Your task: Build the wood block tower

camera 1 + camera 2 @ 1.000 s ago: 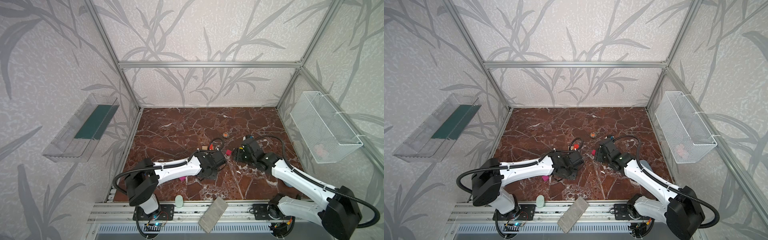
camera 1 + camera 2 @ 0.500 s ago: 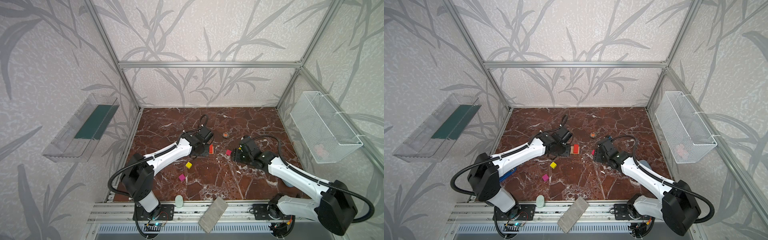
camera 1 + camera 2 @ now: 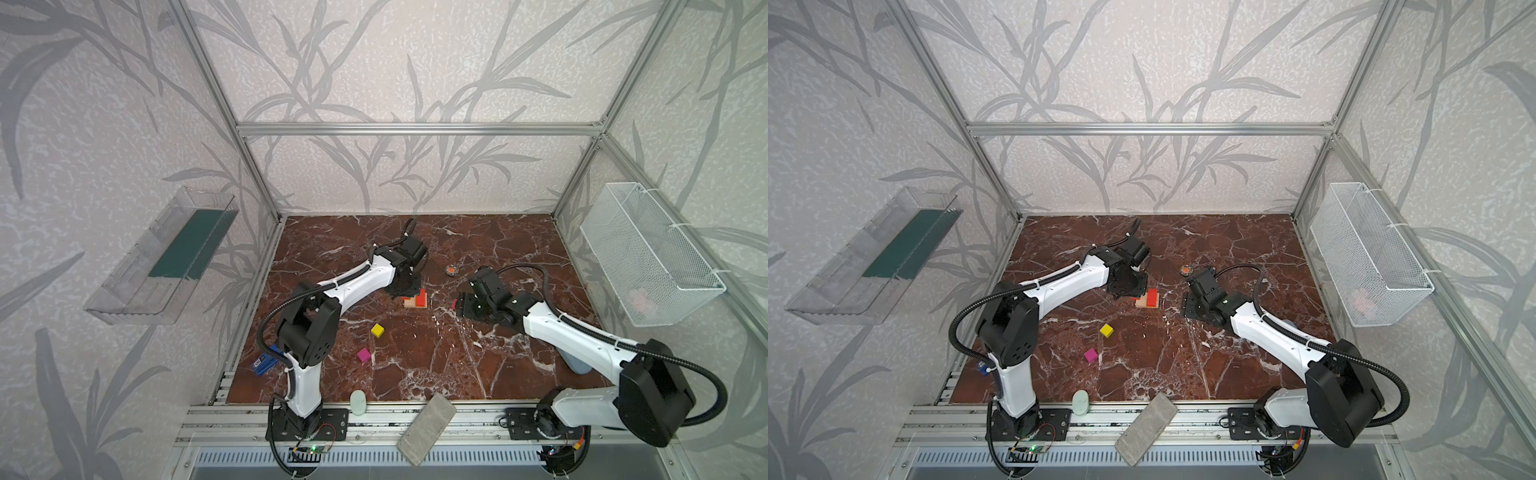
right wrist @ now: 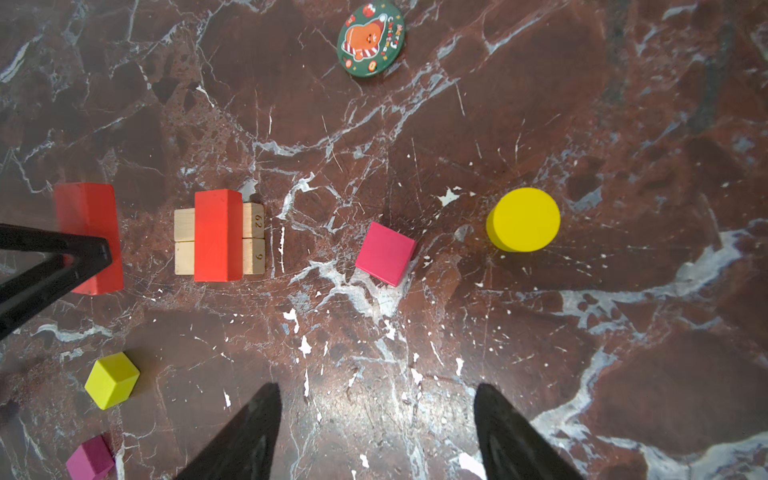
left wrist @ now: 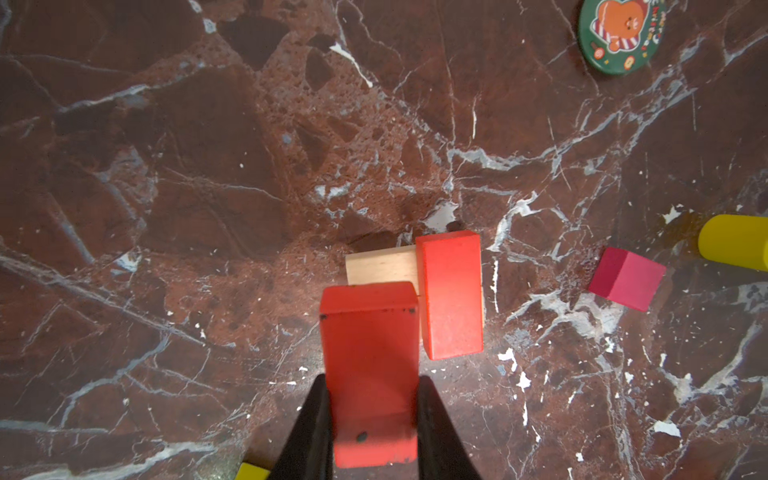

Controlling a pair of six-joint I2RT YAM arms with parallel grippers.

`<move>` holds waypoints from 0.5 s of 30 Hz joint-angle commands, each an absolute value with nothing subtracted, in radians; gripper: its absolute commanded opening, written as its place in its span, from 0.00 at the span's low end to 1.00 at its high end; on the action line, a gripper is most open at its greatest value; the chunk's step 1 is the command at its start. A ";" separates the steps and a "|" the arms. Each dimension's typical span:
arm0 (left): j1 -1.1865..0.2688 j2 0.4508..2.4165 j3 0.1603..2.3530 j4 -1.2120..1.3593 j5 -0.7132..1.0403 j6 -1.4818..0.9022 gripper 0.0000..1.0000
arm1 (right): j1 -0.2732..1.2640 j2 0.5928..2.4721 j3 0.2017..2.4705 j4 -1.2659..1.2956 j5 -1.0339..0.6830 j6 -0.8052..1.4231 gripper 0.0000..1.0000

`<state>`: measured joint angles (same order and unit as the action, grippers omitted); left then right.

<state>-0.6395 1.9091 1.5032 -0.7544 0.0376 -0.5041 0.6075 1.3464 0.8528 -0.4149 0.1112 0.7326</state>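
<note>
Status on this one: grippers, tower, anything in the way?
Left gripper shut on spare red block; right gripper open, empty. Tower: two tan bars, placed red block across them. Pink cube nearby, not touching.

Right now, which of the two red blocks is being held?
The red block clamped in the left tool, beside the tan bars; the other red block lies across them, free.

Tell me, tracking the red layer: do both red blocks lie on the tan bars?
No: one red block lies across the tan bars; the other red block is gripped in the left tool.
</note>
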 commanded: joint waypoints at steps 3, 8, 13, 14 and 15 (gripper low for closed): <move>-0.632 1.957 1.565 -0.785 0.071 -0.484 0.16 | 0.602 1.351 0.888 -0.401 0.105 0.708 0.74; -0.633 1.963 1.562 -0.770 0.069 -0.499 0.16 | 0.602 1.348 0.903 -0.408 0.080 0.699 0.74; -0.632 1.992 1.578 -0.789 0.065 -0.489 0.16 | 0.602 1.333 0.874 -0.389 0.074 0.712 0.74; -0.632 1.998 1.580 -0.788 0.067 -0.489 0.16 | 0.602 1.334 0.874 -0.388 0.073 0.711 0.74; -0.632 2.005 1.582 -0.789 0.070 -0.490 0.16 | 0.603 1.336 0.875 -0.389 0.071 0.710 0.74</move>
<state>-0.6388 1.9804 1.5555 -0.7567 0.0666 -0.4973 0.6075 1.3487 0.8749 -0.3992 0.0788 0.7105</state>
